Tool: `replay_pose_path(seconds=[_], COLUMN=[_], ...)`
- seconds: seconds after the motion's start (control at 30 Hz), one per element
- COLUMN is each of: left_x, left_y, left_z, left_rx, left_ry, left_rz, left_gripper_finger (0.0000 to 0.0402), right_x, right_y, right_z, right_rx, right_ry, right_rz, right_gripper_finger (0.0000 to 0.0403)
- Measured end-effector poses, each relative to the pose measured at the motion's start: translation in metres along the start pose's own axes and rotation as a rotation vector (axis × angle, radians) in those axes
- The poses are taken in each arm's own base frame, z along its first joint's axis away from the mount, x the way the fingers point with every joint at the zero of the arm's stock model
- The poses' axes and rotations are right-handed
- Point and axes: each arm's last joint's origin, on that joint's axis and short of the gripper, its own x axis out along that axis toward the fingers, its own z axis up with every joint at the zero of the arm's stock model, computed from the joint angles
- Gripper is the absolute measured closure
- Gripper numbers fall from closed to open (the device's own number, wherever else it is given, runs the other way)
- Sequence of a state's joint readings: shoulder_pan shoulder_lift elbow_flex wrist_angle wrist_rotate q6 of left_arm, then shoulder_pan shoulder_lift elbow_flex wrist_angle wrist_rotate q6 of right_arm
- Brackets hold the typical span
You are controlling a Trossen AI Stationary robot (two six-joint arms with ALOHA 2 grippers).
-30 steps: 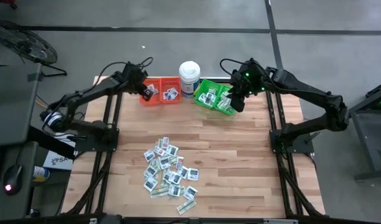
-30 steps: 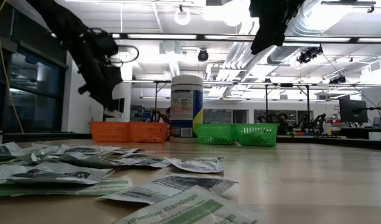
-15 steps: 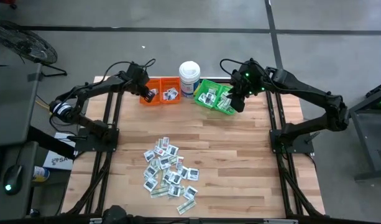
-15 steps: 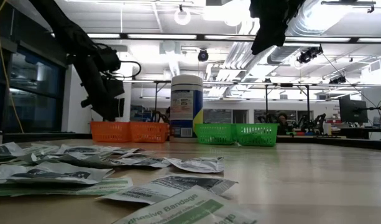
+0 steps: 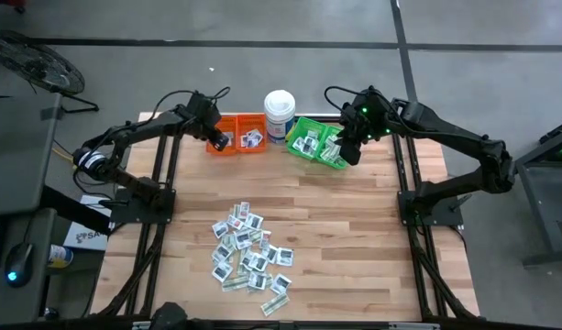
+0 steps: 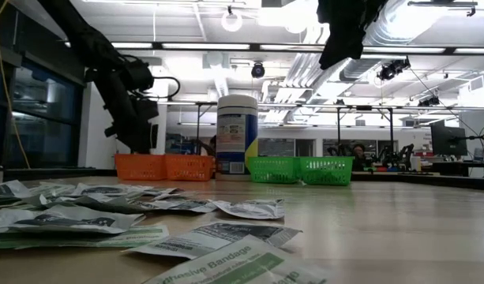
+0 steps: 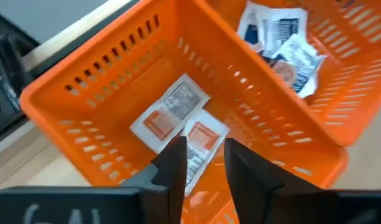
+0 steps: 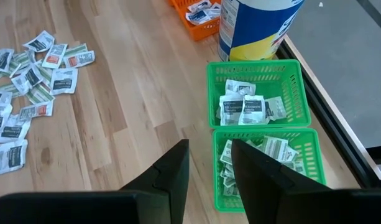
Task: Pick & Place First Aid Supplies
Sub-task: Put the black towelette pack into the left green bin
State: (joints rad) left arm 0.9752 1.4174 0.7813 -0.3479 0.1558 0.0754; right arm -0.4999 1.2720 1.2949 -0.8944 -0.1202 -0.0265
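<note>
Dozens of first aid supplies point(image 5: 249, 253) lie scattered near the bench's front edge. More packets fill the orange bins point(image 5: 237, 134) and green bins point(image 5: 314, 142) along the back edge. Left gripper point(image 7: 201, 163) hovers over an orange bin, jaws spread, empty. Right gripper point(image 8: 209, 167) hangs above the green bins, jaws apart.

Small flat first aid packets point(image 5: 249, 255), square white ones with dark print mixed with longer pale green-and-white strips, lie in a loose overlapping heap on the near middle of the wooden tabletop. More white-and-orange packets point(image 7: 181, 120) lie flat in the orange plastic bins; white squares point(image 8: 243, 107) and green-and-white strips point(image 8: 274, 151) fill the two green plastic bins
</note>
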Motion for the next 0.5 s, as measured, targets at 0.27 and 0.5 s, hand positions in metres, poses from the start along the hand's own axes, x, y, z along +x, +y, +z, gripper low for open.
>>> replay_pose_path(seconds=[0.27,0.5], left_x=[-0.030,-0.058], left_y=[-0.010,-0.039], left_z=[0.014,0.004], left_rx=[0.100,0.219], left_ry=[-0.056,-0.038], left_rz=[-0.025,-0.102], left_gripper_finger=[0.0291,0.0291], right_x=[0.000,0.000], right_y=[0.000,0.000], right_z=[0.000,0.000], right_rx=[0.001,0.000], right_ry=[0.003,0.004], right_rz=[0.005,0.006], right_gripper_finger=[0.0289,0.0289])
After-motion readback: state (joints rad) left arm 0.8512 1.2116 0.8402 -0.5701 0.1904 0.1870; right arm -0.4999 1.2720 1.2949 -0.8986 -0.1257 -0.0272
